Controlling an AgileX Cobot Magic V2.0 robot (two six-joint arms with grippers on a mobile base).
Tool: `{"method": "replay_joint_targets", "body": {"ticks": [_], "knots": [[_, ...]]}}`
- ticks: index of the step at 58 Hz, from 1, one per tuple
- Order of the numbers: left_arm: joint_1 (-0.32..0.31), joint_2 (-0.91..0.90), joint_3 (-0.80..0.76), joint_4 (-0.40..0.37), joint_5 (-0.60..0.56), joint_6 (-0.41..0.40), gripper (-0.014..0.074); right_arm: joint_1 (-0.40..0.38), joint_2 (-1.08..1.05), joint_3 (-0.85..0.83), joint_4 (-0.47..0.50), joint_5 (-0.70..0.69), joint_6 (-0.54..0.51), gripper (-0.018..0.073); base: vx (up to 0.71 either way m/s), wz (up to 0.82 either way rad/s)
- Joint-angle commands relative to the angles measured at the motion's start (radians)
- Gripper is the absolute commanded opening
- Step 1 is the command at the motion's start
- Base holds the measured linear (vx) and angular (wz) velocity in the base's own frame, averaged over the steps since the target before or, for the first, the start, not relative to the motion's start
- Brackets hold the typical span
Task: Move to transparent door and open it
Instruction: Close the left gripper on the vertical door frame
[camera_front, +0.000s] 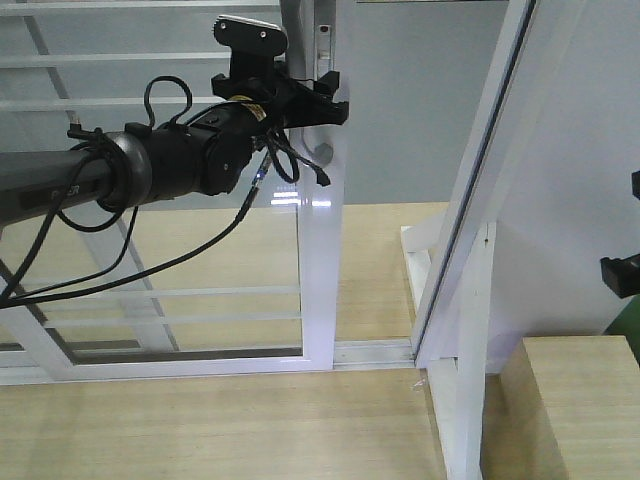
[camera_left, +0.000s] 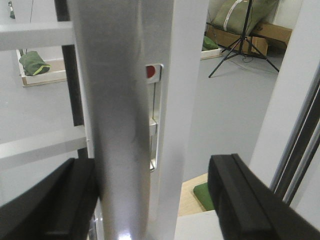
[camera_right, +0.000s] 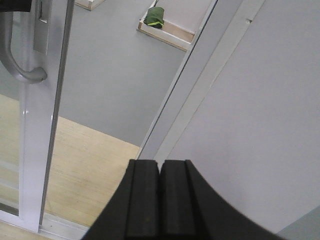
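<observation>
Closest to the lens, the left gripper (camera_left: 155, 172) has its jaws spread wide, straddling the door's (camera_front: 320, 260) grey upright handle without clamping it. Its left finger (camera_left: 50, 200) sits close against the handle and its right finger (camera_left: 250, 200) stands clear. The door is partly open, with a gap to the post (camera_front: 470, 280). Its grey handle (camera_right: 20, 65) curves just below the jaws. The right gripper (camera_right: 160, 200) is clenched on nothing, well apart from the door. A red dot (camera_left: 149, 72) marks the lock plate (camera_left: 155, 120). Lettering on the left arm (camera_front: 60, 185) is too blurred to read.

Pale wood floor (camera_front: 200, 430) near, grey floor (camera_front: 400, 130) far. White wall (camera_front: 570, 180) right, wooden box (camera_front: 565, 405) at its foot. Far off, black tripod (camera_left: 243, 42), green bag (camera_left: 34, 62) in a shallow tray (camera_left: 45, 77).
</observation>
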Motion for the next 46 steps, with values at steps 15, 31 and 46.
{"method": "replay_joint_targets", "body": {"ticks": [15,31,46], "knots": [[0.016,-0.058,-0.035,0.004,-0.066,0.000,0.0437,-0.003,-0.006,-0.030,-0.018,-0.077,0.003,-0.0005,0.00,0.00],[0.016,-0.058,-0.035,0.005,-0.066,0.000,0.0009,-0.003,-0.006,-0.030,-0.018,-0.079,0.003,-0.0005,0.00,0.00],[0.018,-0.061,-0.035,0.005,-0.054,0.000,-0.0006,-0.003,-0.006,-0.030,-0.018,-0.079,0.003,-0.0005,0.00,0.00]]}}
